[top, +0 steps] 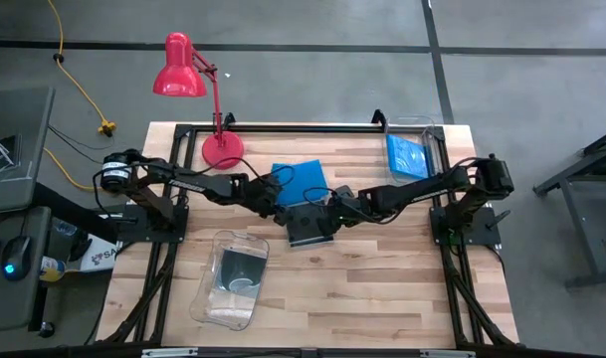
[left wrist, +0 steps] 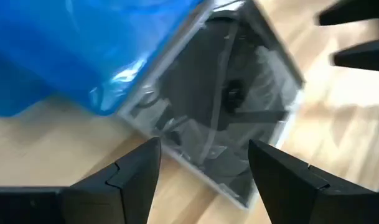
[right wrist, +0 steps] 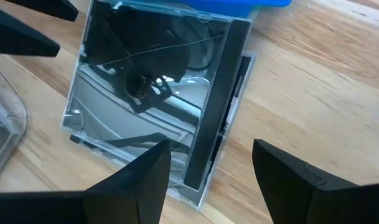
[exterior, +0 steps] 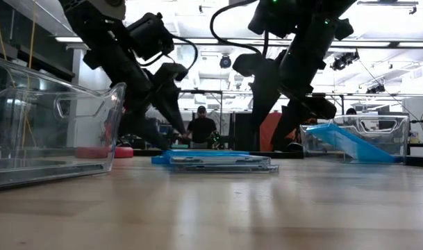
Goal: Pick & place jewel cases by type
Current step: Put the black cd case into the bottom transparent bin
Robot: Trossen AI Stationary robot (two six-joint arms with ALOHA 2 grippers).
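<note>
Wood-grain tabletop point(top: 382, 288), read from left to right. Near you on the left lies a clear plastic bin point(top: 230, 278) with one dark jewel case point(top: 243, 268) already in it. The left gripper point(top: 282, 207) reaches in to the table's middle; in its wrist view you see both fingers point(left wrist: 134, 177) spread apart, holding nothing, poised on either side of a corner of the dark jewel case point(left wrist: 229, 118) on the boards. That case point(top: 309, 225) lies flat at the centre, and the blue jewel case point(top: 299, 182) lies at its far edge. The right gripper point(top: 334, 206) comes in from the other side over the same dark case point(right wrist: 155, 99); its fingers point(right wrist: 142, 186) also stand wide and empty.

Further right, at the far right corner, a second clear bin point(top: 414, 154) holds blue cases, one leaning on its wall point(exterior: 353, 142).

Hazards as you proceed: both grippers crowd one case, so they could collide if both descend. The blue case lies close against the dark one; lifting the dark case could shift it. The case is thin and lies flat, so a grip on a corner could slip, and its lid could spring open.
</note>
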